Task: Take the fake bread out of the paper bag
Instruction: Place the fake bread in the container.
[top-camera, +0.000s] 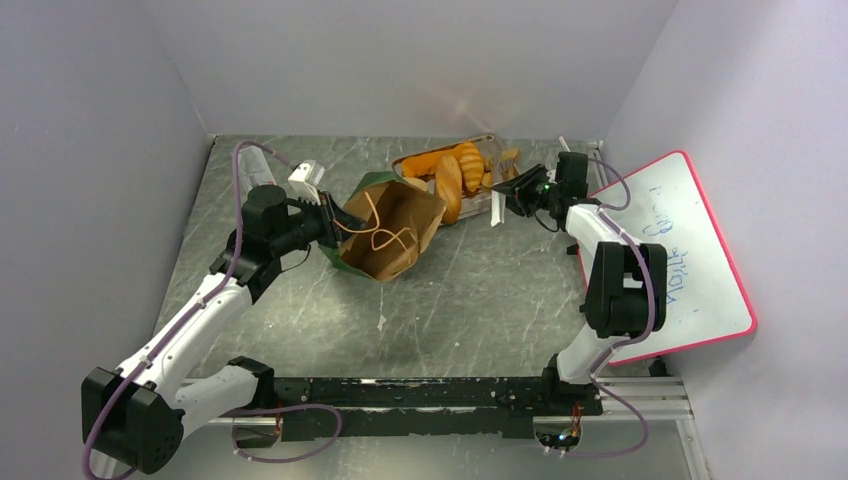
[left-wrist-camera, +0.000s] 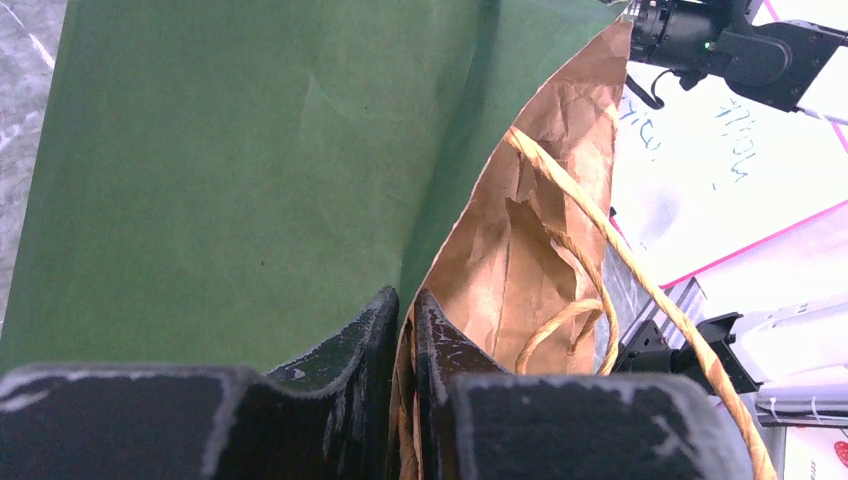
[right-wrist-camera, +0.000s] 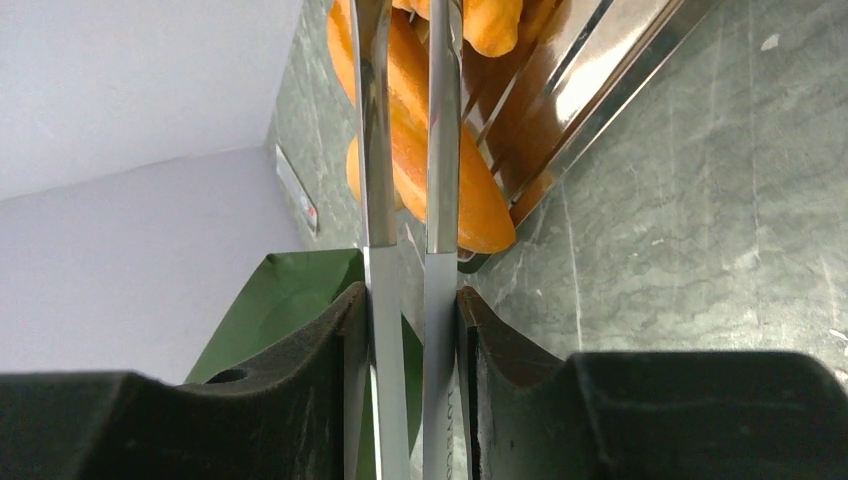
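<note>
We see the fake bread (top-camera: 452, 172) heaped in orange and golden pieces on a metal tray (top-camera: 486, 203) near the back wall, just beyond the paper bag (top-camera: 390, 235); one long loaf (right-wrist-camera: 415, 140) lies at the tray's near corner, its end poking over the rim. The bag stands tilted beside the tray, green outside, brown inside, mouth gaping upwards, with its cord handles (top-camera: 380, 235) looped across the opening; we cannot tell whether any bread lies inside.

The left gripper (top-camera: 335, 215) has its fingers pressed together on the bag's rim, paper pinched between them. The right gripper (top-camera: 505, 195) is clamped on metal tongs (right-wrist-camera: 405, 200), whose two blades run side by side to the pieces at the tray's right end; whether the tips touch them we cannot tell.

A whiteboard (top-camera: 670, 260) with a pink border leans at the right wall; its blue handwriting is too small for us to read.

The table (top-camera: 480, 300) runs grey and marbled from the bag to the bases, bearing only a pale scrap (top-camera: 382, 322); the tray sits close to the back edge.
</note>
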